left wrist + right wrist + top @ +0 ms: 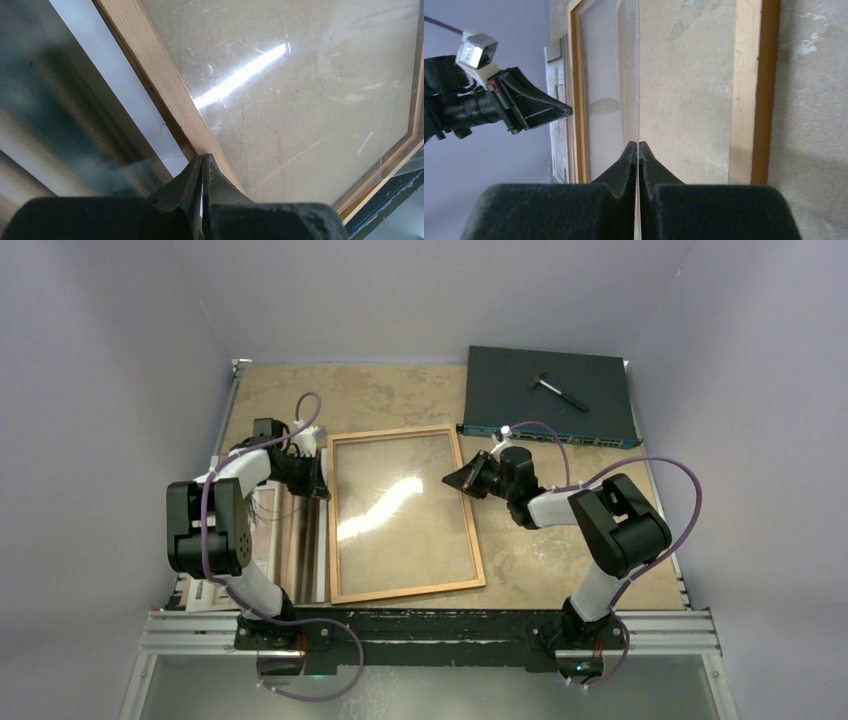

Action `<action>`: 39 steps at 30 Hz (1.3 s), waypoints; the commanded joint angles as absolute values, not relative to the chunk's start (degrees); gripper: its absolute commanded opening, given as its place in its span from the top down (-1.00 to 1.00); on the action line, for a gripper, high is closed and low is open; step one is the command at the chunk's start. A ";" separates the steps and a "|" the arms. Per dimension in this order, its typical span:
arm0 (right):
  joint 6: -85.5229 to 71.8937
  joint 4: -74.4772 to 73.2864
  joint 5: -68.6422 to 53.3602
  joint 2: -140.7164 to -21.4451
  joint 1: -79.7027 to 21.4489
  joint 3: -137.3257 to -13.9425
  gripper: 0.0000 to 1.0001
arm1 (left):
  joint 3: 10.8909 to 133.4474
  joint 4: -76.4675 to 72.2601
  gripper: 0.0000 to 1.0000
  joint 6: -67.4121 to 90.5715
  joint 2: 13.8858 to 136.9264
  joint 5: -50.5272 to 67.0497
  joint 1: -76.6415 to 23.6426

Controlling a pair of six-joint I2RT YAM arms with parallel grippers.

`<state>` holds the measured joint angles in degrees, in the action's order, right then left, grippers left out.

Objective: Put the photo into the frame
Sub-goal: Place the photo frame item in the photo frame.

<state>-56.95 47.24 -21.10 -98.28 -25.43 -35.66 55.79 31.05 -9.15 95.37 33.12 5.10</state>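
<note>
Photo at lower left, flat beside the frame's left rail, long axis up and down the picture, mostly hidden under the left arm. Left gripper closed at that rail; any hold impossible to tell. Frame at centre, long axis likewise upright, slightly skewed. Right gripper pinched shut on the clear pane edge. Mottled tan table, dark box upper right, pale lilac walls.

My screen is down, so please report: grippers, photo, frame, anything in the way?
Left gripper shut, at the frame, left rail. Right gripper shut on the clear pane. The photo lies left of the frame, not in. Pane blocks the opening.
</note>
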 commanded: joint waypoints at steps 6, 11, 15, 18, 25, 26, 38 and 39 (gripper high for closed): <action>-53.88 35.05 -15.70 -98.26 -27.63 -39.56 1.00 | 57.21 30.41 1.00 -9.68 95.89 34.62 4.46; -51.40 29.57 -12.94 -97.72 -28.93 -42.91 0.69 | 57.17 30.41 1.00 -9.89 95.78 34.48 4.48; -50.18 26.98 -11.51 -97.21 -29.47 -44.04 0.40 | 57.16 30.41 1.00 -9.85 95.79 34.45 4.48; -49.56 25.40 -10.87 -97.28 -29.83 -44.70 0.23 | 57.19 30.34 1.00 -9.78 95.71 34.45 4.48; -47.03 19.55 -8.11 -96.77 -30.67 -47.86 -0.09 | 57.21 30.50 1.00 -9.96 95.33 34.48 4.46; -46.57 18.21 -7.50 -96.70 -30.74 -48.59 -0.12 | 57.21 30.50 1.00 -9.99 95.31 34.50 4.48; -41.23 5.70 -1.53 -97.29 -32.49 -56.27 -0.67 | 57.25 30.63 1.00 -10.05 95.71 34.94 4.48; -41.02 5.03 -1.27 -97.49 -32.58 -56.67 -0.71 | 57.22 30.67 1.00 -9.98 95.69 34.95 4.48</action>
<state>-43.64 10.13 -4.47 -98.26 -31.94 -53.21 55.83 31.18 -9.19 95.37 33.19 5.10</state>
